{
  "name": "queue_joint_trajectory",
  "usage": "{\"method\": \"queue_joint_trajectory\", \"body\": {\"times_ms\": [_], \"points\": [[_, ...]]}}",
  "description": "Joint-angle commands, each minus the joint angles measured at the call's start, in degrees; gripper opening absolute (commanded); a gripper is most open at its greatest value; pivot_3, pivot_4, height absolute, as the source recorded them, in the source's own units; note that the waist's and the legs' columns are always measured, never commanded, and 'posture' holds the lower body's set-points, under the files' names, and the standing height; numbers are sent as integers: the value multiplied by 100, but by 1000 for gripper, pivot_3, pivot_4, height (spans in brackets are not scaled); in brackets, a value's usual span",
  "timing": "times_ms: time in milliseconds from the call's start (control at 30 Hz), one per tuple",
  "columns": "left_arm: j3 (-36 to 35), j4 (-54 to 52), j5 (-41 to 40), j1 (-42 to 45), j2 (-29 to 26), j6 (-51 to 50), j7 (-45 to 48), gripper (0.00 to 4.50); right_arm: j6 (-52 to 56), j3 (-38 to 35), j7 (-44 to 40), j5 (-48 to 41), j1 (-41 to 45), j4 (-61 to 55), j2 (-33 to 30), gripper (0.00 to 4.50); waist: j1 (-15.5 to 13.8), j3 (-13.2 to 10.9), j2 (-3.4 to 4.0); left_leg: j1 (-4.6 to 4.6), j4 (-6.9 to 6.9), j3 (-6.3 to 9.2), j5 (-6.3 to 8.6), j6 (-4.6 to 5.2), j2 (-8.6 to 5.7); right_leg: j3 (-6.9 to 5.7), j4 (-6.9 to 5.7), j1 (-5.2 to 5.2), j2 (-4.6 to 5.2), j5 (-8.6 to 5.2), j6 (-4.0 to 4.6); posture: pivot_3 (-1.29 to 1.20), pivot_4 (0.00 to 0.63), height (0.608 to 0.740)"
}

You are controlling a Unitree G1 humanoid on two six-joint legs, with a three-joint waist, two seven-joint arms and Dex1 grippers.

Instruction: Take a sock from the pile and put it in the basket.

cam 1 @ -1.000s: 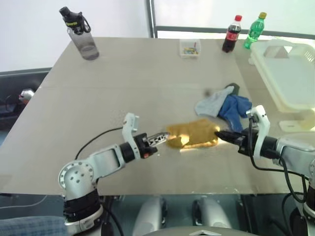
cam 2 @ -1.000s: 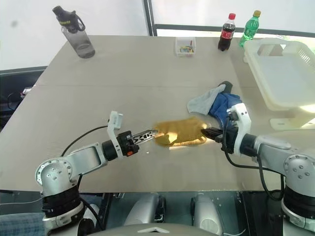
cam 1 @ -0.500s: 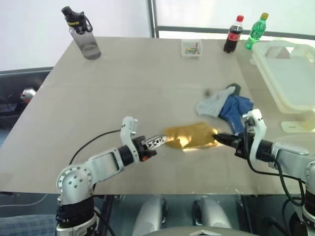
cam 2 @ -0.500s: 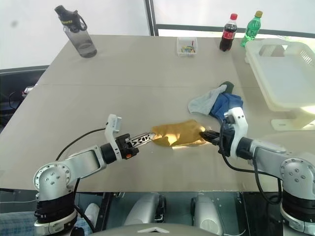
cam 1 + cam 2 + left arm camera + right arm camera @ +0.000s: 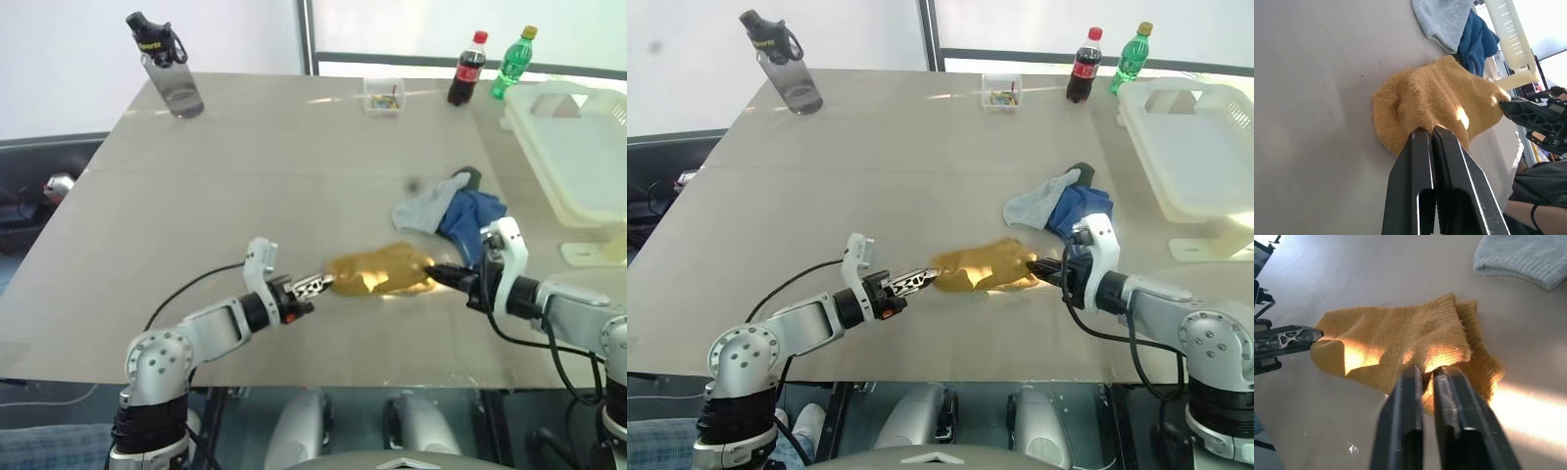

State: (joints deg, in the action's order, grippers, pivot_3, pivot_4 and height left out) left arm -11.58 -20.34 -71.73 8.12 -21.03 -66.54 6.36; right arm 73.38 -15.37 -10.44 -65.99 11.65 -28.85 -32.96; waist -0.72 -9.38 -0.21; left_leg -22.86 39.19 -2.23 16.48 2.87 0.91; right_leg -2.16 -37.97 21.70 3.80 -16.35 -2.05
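Mustard-yellow knit, the sock point(image 5: 380, 270) hangs stretched between our two end effectors just above the counter point(image 5: 245, 196), near its front edge and a little left of the pile point(image 5: 449, 208), where the blue sock point(image 5: 472, 215) and the light grey sock point(image 5: 423, 208) lie together. Our left end effector point(image 5: 1431, 132) has its fingers pressed together on the sock's left end. Our right end effector point(image 5: 1425, 374) sits at the sock's other end with a narrow gap between its fingers and a fold of knit in that gap; we cannot tell whether it grips or is letting go.

The basket point(image 5: 578, 157) stands at the far right of the counter, well apart from the sock. To do this carry well, we judge that one end effector should hold the sock alone, so the fabric is not pulled two ways. We should lift clear of the pile before swinging right, to avoid snagging the other socks, and release only once over the basket's rim.
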Motion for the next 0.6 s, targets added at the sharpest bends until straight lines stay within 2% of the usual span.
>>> {"method": "queue_joint_trajectory", "body": {"times_ms": [33,100,167,333,500,533,600], "points": [[84,-36,44,71,-31,110,160,0,-101,-50,-161,-56,-65,-152,-184,2329,-1,0,0,0,0,0,0,0,0,0,0,0,0,0,0,0,150,740],[118,-19,66,84,-32,132,185,0,-109,-93,-212,-11,-126,-135,-300,3396,-1,0,0,-1,-1,0,0,0,0,0,1,0,0,0,0,0,150,740],[142,-3,81,99,-28,144,202,0,-170,-180,-296,47,-174,-119,-440,4124,0,0,0,-1,-1,0,0,0,0,0,2,1,0,0,0,0,150,740],[173,23,82,149,-20,132,212,0,-467,-345,-501,-213,-42,-231,-449,4124,-1,0,0,0,-1,0,0,1,0,0,1,0,1,0,0,0,150,740],[188,54,82,202,5,131,190,0,-773,203,-522,-24,76,-415,-144,4124,5,0,0,0,-2,1,0,1,2,0,1,0,-2,0,0,0,150,740],[201,52,87,209,17,129,180,0,-868,381,-511,148,101,-390,-64,4124,3,0,0,0,-2,1,1,1,2,0,1,0,-2,0,0,0,150,740],[224,37,87,212,38,119,158,0,-1612,952,-582,1170,146,-356,3,4124,4,0,-1,-1,-1,1,0,1,1,1,1,1,-1,0,0,0,150,740]]}}
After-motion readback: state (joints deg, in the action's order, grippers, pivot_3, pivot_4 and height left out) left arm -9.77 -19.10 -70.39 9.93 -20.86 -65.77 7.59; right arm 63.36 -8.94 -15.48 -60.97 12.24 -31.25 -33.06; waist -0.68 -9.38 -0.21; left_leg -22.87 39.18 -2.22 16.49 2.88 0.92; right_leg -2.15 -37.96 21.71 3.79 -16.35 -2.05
